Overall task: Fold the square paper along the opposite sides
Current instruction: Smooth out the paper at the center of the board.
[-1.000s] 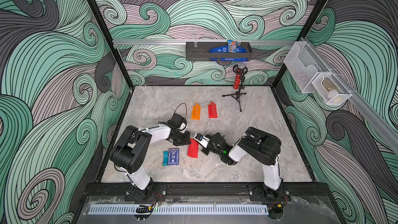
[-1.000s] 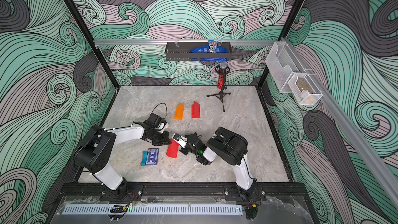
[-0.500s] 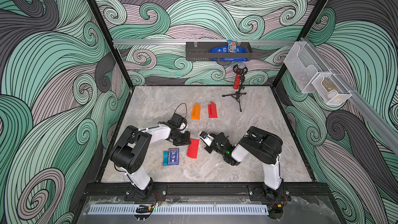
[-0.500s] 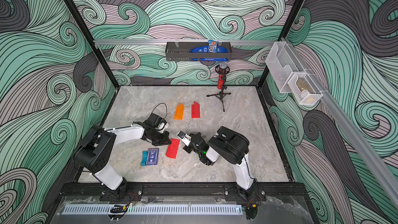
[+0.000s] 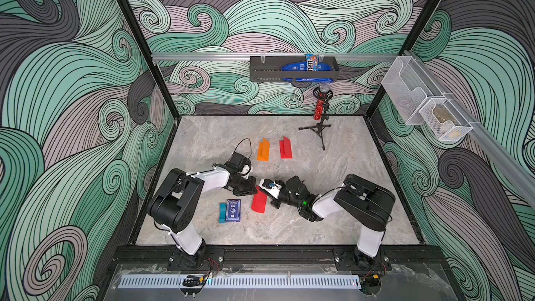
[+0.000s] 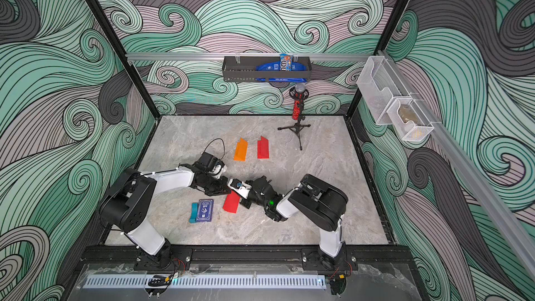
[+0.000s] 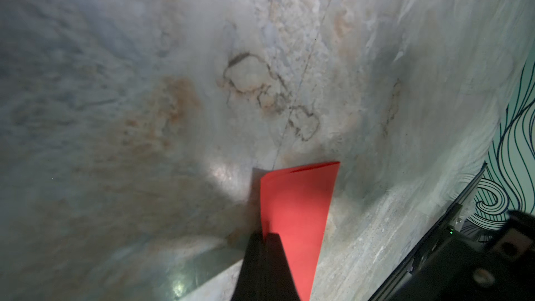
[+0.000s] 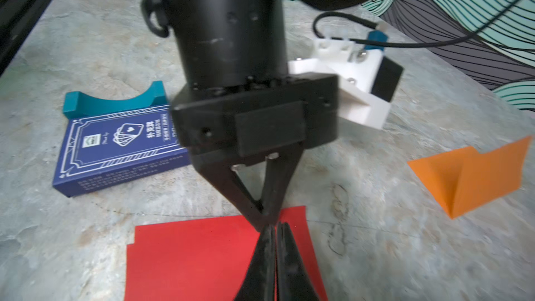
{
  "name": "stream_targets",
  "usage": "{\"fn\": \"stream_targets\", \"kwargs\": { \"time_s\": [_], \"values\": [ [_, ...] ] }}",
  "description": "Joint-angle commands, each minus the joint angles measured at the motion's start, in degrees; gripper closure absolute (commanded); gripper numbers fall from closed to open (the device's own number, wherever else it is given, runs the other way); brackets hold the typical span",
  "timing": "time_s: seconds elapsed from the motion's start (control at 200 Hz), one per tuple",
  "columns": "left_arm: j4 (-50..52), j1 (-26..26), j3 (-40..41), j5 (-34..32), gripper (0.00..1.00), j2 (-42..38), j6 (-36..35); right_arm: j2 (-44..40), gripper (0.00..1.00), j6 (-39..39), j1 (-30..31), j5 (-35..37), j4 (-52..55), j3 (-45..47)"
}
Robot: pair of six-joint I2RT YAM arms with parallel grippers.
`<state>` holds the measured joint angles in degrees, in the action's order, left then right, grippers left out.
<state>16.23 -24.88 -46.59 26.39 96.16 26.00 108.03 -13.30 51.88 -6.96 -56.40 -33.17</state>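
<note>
The red square paper [image 5: 258,202] [image 6: 231,202] lies folded into a narrow strip on the marble table, between the two arms. My left gripper [image 5: 254,188] [image 7: 265,237] is shut, and its tips rest on the strip's far end. The strip's folded edge runs straight into the seam between the fingers. My right gripper [image 8: 276,227] faces it from the other side. Its jaws are shut, with only a hairline gap, just over the same end of the paper [image 8: 197,253]. The left gripper's tips [image 8: 265,220] almost touch it.
A blue card box [image 5: 233,210] and a teal block [image 5: 222,212] lie left of the strip. A folded orange paper [image 5: 263,150] and another folded red paper [image 5: 285,148] stand further back. A microphone tripod [image 5: 318,128] is at the back right.
My right gripper has shifted slightly over the far end of the red strip. The left gripper and the paper have stayed where they were.
</note>
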Motion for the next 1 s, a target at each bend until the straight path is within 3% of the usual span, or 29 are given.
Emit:
{"fn": "stream_targets", "kwargs": {
  "time_s": [0.0,0.3,0.991],
  "values": [
    [-0.5,0.0,0.9,-0.6,1.00,1.8,-0.9,4.2,0.92,-1.1,0.6,-2.3,1.9,-0.1],
    [2.1,2.1,0.1,-3.8,1.00,5.5,-1.0,5.2,0.93,-3.9,3.4,2.0,11.3,1.9],
    [2.8,3.2,-0.3,-4.5,1.00,5.4,-1.6,4.6,0.94,0.8,11.8,7.1,12.4,9.5]
  ]
}}
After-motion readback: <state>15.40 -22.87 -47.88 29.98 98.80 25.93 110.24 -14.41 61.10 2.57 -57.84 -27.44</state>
